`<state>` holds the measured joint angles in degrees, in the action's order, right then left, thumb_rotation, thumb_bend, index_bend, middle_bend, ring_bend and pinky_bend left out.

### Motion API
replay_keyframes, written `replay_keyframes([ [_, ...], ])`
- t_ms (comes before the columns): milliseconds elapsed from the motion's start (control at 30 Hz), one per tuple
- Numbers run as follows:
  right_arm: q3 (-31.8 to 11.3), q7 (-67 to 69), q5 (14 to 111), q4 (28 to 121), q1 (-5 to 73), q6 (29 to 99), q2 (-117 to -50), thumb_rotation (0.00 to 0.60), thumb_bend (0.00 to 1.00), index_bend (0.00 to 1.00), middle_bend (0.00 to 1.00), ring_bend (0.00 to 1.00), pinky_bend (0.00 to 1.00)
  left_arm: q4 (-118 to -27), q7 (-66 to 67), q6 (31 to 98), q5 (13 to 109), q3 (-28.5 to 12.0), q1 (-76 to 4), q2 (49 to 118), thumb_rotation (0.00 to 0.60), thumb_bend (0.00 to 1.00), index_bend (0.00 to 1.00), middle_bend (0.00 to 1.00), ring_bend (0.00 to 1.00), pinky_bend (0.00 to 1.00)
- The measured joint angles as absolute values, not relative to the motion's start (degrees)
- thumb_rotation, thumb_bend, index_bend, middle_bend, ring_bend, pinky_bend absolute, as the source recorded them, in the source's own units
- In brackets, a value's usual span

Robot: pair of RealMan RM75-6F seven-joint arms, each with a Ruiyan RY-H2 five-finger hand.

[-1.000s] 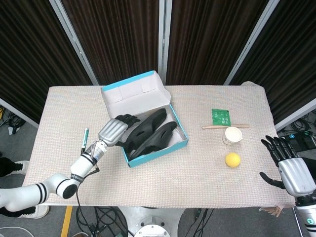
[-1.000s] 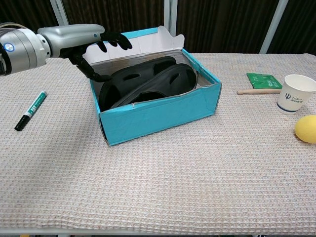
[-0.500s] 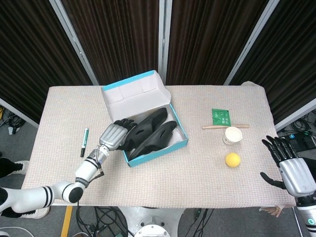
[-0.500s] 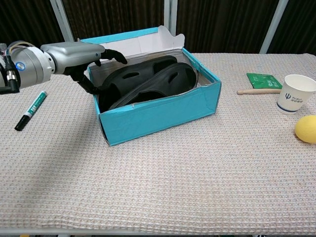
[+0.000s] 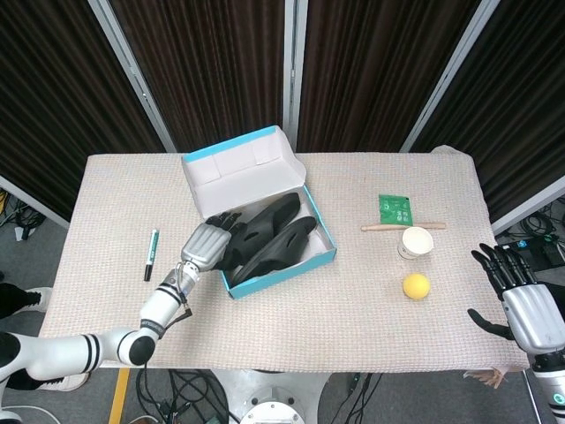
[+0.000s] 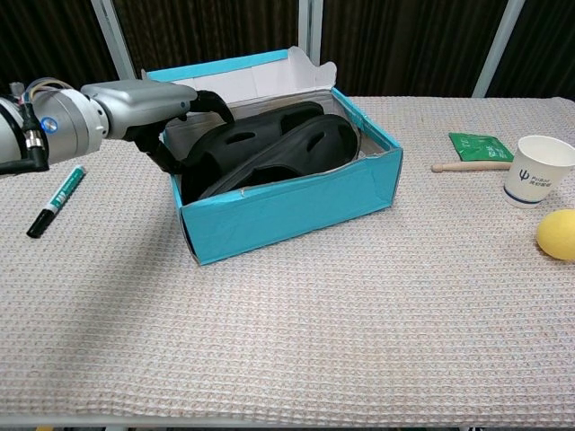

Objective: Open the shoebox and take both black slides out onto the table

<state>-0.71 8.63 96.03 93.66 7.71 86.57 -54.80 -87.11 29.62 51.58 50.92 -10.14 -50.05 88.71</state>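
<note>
Now left robot hand (image 6: pixel 148 103) over slides (image 6: pixel 260 148) in shoebox (image 6: pixel 296 202).

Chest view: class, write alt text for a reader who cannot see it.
The robot's silver left hand reaches into an open turquoise cardboard shoebox holding two black rubber slides. A green marker pen lies left of it; a white paper cup and yellow ball sit right.

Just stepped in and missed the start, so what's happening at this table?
The shoebox is already open, lid up, and both black slides are inside it. The left robot hand reaches over the box's near-left end onto the slides, though a firm grip can't be confirmed. The right robot hand waits open at the table's far right edge, holding nothing.
</note>
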Motion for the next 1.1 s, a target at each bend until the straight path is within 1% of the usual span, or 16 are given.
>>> replay_keyframes([
  [167,-0.74,8.88,96.14,93.46,7.57,86.97,-54.86,0.600,0.10,0.00,0.02,0.00,0.06,-87.76,30.89,51.86,48.61,-10.42,-50.91,88.78,0.600,0.19,0.13,0.00,0.01,0.16],
  [533,-0.77,9.22,95.97,93.10,7.46,86.97,-54.92,0.600,0.10,0.00,0.03,0.00,0.06,-89.94,32.45,53.93,48.64,-10.62,-51.78,88.42,0.600,0.18,0.11,0.00,0.00,0.16],
  [733,-0.79,9.47,95.83,92.96,7.24,87.26,-54.76,0.600,0.10,0.00,0.03,0.00,0.06,-89.21,34.95,54.53,44.53,-11.07,-53.30,89.53,0.600,0.17,0.11,0.00,0.00,0.16],
  [933,-0.74,9.74,95.93,92.69,7.02,87.58,-54.80,0.600,0.10,0.00,0.03,0.00,0.06,-87.57,34.26,53.25,41.17,-12.35,-54.90,90.24,0.600,0.17,0.11,0.00,0.00,0.16],
  [1100,-0.69,10.08,95.88,92.41,6.72,87.96,-54.71,0.600,0.10,0.00,0.02,0.00,0.06,-86.25,35.89,52.41,38.39,-12.03,-56.23,90.60,0.600,0.17,0.15,0.00,0.00,0.16],
])
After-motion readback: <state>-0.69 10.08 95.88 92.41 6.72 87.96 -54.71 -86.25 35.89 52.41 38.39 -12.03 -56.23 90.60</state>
